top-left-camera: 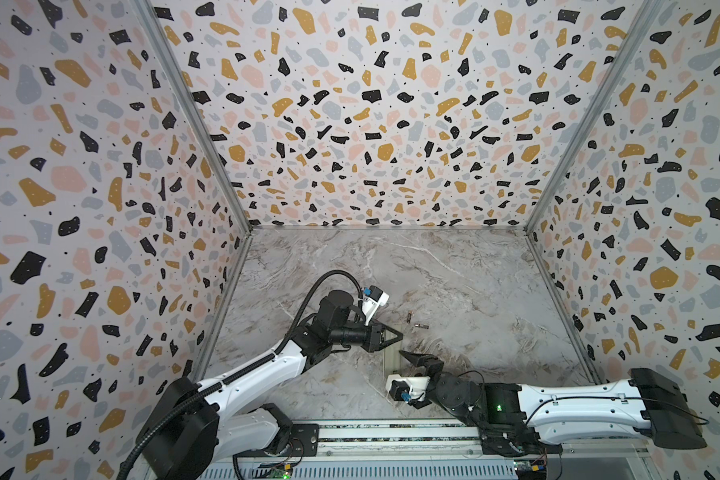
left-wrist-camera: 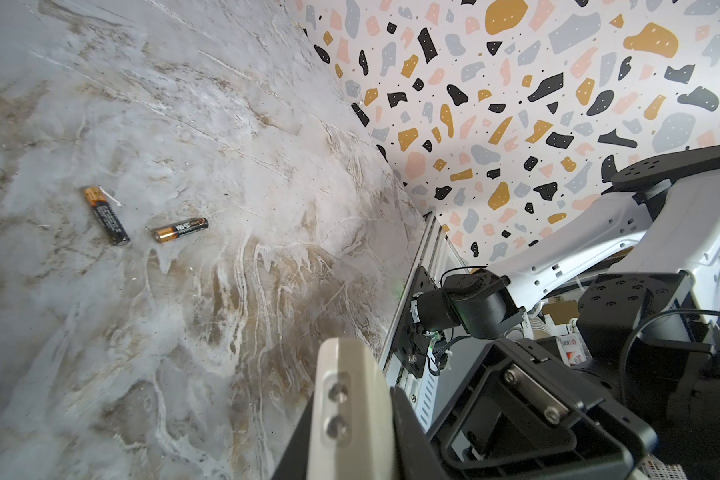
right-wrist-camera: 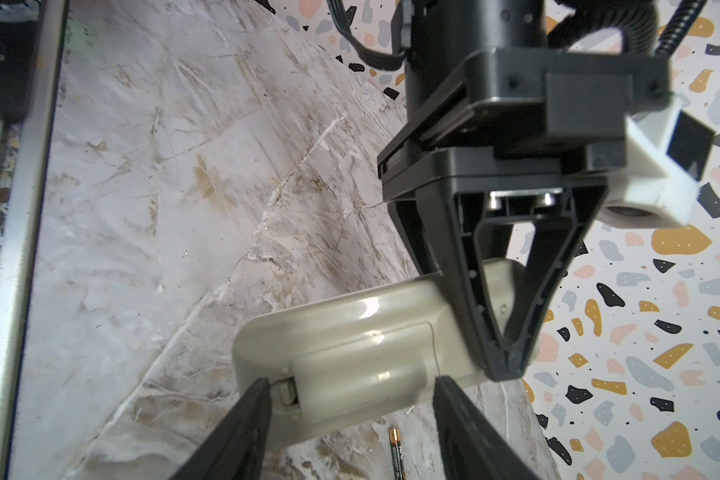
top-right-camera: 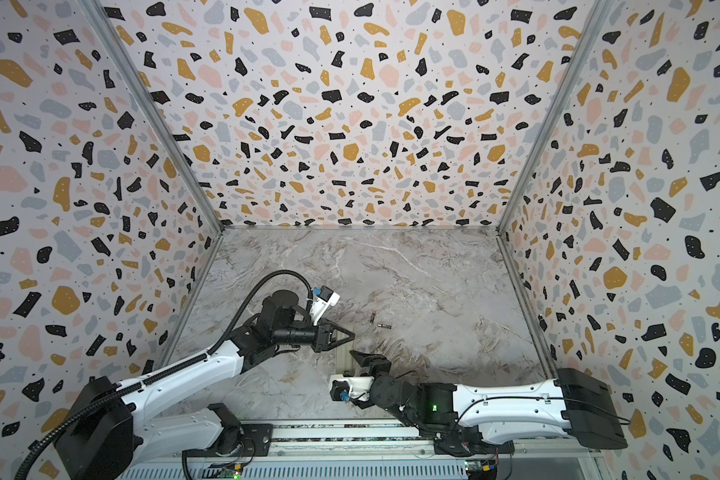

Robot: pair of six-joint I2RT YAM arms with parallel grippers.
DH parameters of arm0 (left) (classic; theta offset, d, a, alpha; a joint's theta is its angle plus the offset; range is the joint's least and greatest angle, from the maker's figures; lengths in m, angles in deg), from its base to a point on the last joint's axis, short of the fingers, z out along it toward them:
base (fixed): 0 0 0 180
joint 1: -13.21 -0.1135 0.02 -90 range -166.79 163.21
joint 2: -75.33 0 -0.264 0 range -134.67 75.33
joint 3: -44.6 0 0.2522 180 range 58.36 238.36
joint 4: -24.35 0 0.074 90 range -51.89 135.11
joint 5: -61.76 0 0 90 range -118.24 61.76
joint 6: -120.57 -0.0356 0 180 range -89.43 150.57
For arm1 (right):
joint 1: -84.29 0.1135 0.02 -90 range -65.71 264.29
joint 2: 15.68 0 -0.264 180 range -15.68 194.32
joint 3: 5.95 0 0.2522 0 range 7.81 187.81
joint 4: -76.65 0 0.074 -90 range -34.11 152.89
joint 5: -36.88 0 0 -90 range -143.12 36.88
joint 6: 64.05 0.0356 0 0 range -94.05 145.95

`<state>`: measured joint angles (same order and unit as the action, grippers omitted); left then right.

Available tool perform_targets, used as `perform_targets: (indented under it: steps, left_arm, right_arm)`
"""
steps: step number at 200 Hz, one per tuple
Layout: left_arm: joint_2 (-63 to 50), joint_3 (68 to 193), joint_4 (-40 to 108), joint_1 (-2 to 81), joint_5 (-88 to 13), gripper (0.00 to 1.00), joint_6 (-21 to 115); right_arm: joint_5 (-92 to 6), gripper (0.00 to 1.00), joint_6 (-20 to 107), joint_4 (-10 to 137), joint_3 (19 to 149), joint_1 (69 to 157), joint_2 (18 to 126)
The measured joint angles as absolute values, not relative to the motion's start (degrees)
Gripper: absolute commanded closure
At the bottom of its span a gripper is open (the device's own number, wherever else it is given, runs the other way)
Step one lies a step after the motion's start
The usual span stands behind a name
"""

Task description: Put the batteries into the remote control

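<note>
Batteries [left-wrist-camera: 180,230] lie loose on the table [left-wrist-camera: 225,104], two of them close together but not touching. They are out past both tools and not in the remote yet. The remote [right-wrist-camera: 350,328] looks lifted off the table, and the left tool [right-wrist-camera: 506,370] is clamped tight on one end of it, with the cover side turned toward the right arm. I think it is held that way so the battery place faces the other tool and the remote cannot slip. The right tool [right-wrist-camera: 352,390] has its two fingers [right-wrist-camera: 258,403] apart, one on each side of the cover [right-wrist-camera: 362,374], which looks to be on the remote. My guess is that the cover must come off first, so the right tool is lined up to push or pull it. I cannot tell if those fingers touch the remote. The right wrist view shows the cover and its little catch up close. The top views do not, because there the remote [top-left-camera: 391,357] is only a pale strip between the two tools. The left wrist view shows both batteries well, with their gold ends. The right wrist view shows just one, peeking out under the remote. In both top views the batteries are tiny dark specks just beyond the tool tips.
</note>
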<state>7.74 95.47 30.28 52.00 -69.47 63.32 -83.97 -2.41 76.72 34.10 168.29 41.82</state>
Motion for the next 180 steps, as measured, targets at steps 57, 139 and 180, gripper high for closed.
perform_targets:
  steps: [57, 139, 180]
  left_arm:
    - [7.69, 95.47, 29.88, 51.86, -69.77, 1.00, 64.06]
    - [7.21, 95.47, 29.77, 51.51, -69.62, 1.00, 64.15]
    - [7.15, 95.47, 28.99, 51.38, -69.01, 1.00, 64.11]
  right_arm:
    - [-84.56, 0.35, -3.11, 78.23, 34.10, 167.73, 42.15]
    - [-85.58, 0.34, -4.81, 79.45, 34.10, 167.55, 43.41]
    - [-87.25, 0.34, -6.32, 81.39, 33.55, 167.57, 43.83]
